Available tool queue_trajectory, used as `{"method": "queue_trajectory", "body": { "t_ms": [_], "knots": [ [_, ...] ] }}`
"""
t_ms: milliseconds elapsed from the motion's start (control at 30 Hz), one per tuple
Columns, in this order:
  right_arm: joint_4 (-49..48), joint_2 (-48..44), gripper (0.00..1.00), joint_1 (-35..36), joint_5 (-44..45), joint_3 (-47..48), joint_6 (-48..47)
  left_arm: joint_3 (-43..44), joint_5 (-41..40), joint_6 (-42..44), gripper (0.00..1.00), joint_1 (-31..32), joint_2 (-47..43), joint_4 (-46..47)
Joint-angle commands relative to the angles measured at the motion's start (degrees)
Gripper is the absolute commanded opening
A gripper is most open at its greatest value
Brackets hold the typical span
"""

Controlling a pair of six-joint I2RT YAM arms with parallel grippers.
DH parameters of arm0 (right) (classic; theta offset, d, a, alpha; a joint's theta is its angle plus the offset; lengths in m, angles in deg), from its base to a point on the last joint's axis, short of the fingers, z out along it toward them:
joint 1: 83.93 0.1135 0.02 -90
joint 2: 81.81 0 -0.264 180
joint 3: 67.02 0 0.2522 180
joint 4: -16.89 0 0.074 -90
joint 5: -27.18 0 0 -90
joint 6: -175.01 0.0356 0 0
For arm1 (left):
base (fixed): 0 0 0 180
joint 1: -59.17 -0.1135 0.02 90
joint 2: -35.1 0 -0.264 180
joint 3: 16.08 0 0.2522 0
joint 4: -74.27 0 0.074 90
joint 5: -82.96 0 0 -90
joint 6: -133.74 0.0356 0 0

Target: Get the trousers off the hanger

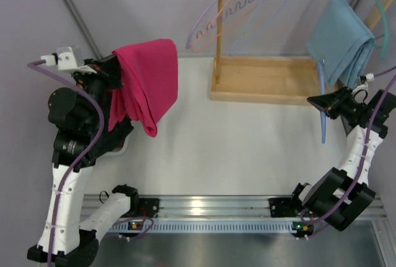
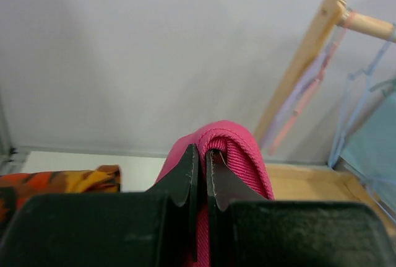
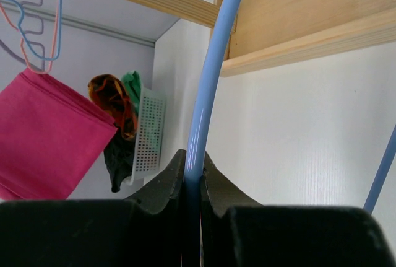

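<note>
The pink trousers (image 1: 148,81) hang folded from my left gripper (image 1: 115,69), held up over the table's left side, clear of any hanger. In the left wrist view the gripper (image 2: 202,155) is shut on a fold of the pink fabric (image 2: 244,149). My right gripper (image 1: 319,101) is shut on the light blue hanger (image 1: 322,121) at the right, beside the wooden rack. In the right wrist view the gripper (image 3: 193,161) clamps the blue hanger rod (image 3: 207,93), which is bare. The trousers also show there, far off at the left (image 3: 43,137).
A wooden rack (image 1: 266,78) stands at the back with several bare hangers (image 1: 241,7) on it. A teal cloth (image 1: 340,35) hangs on a teal hanger at the back right. A white basket (image 3: 146,137) with clothes, among them an orange cloth (image 2: 55,180), sits at the left.
</note>
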Motion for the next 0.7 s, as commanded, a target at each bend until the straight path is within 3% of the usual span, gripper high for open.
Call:
{"method": "queue_trajectory", "body": {
  "t_ms": [0,200,433,667],
  "knots": [
    [-4.4,-1.9,0.00,0.4,-3.0,4.7,-1.7,1.8,-2.8,-2.8,0.00,-5.8,-6.8,8.2],
    [-3.5,-1.6,0.00,0.9,-3.6,5.3,-2.4,0.1,-1.0,-5.5,0.00,-16.3,-13.8,4.1],
    [-2.8,-3.0,0.00,1.7,-4.0,6.7,-2.4,-0.2,-10.5,-2.1,0.00,-26.0,-20.9,-5.1],
    [-5.4,-3.5,0.00,3.6,-3.2,8.2,1.7,-2.2,-16.3,3.0,0.00,-30.3,-21.5,-12.0]
  ]
}}
